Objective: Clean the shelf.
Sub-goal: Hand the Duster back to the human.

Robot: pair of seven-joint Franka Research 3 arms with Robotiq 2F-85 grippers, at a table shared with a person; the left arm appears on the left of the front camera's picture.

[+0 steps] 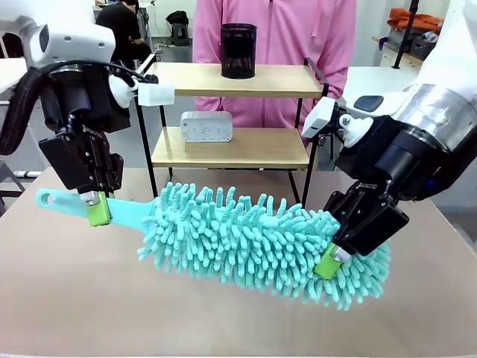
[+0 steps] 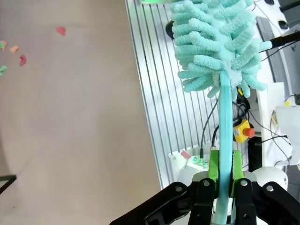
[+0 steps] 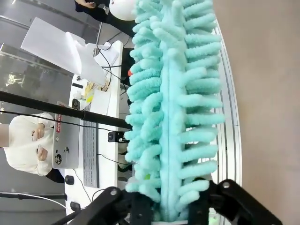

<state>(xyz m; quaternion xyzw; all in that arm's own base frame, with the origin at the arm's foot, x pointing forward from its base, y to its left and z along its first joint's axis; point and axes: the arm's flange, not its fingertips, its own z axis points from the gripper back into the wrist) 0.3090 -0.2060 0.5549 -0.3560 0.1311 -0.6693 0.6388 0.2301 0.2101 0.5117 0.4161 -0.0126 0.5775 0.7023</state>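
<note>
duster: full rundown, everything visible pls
The duster is turquoise: a flat plastic handle with a hanging hole at its end, and a long head of soft chenille-like fingers. It lies roughly level above the tan tabletop, in front of the shelf, with the handle toward the robot's left. The left gripper has its jaws shut on the handle; the right gripper is shut on the head's far end. Whether the fringe brushes the table is unclear.

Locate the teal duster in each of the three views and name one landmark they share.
Front: duster lies across the lower middle, held at both ends.
Left wrist: its fluffy head sits top right, the handle running down into the left gripper.
Right wrist: it runs up the centre from the bottom edge.
Shared landmark: the beige tabletop.
</note>
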